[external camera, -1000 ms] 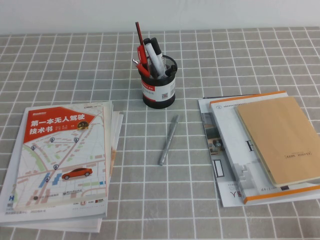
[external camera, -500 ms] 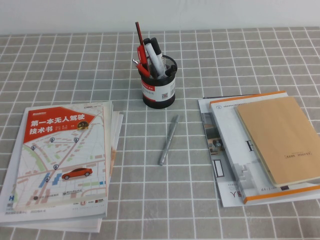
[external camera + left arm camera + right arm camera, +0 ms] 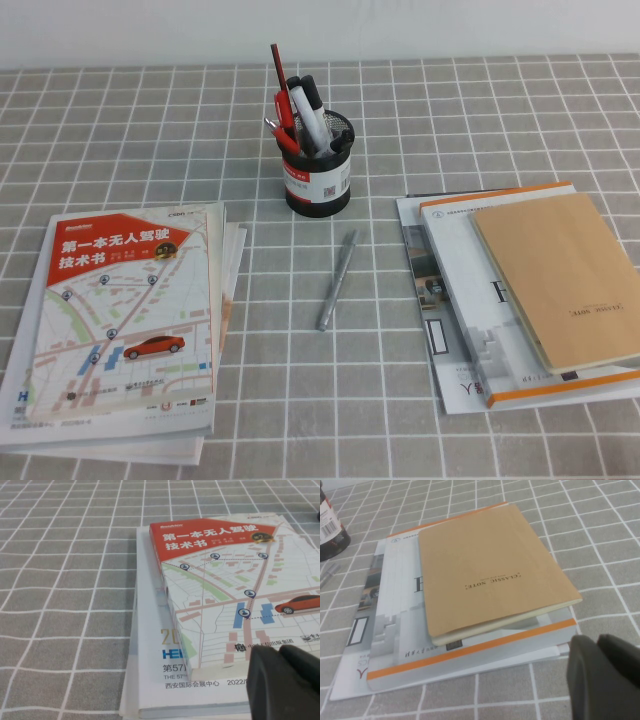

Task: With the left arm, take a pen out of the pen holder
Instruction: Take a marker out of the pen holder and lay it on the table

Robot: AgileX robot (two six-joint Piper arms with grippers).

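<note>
A black mesh pen holder (image 3: 318, 170) stands at the back centre of the table, with several red and black pens (image 3: 305, 110) sticking up from it. In front of it a silver pen (image 3: 337, 279) lies flat on the cloth. Neither arm shows in the high view. In the left wrist view my left gripper (image 3: 277, 650) is shut and holds nothing, low over the near edge of the map-covered book (image 3: 235, 585). My right gripper (image 3: 596, 639) is shut and holds nothing, just off the near corner of the brown notebook stack (image 3: 490, 575). The holder's base (image 3: 327, 527) shows there too.
A stack of books topped by a red map cover (image 3: 120, 310) lies at the left front. At the right, a brown notebook (image 3: 560, 280) rests on an orange-edged booklet (image 3: 450, 300) and papers. A grey checked cloth (image 3: 480, 110) covers the table.
</note>
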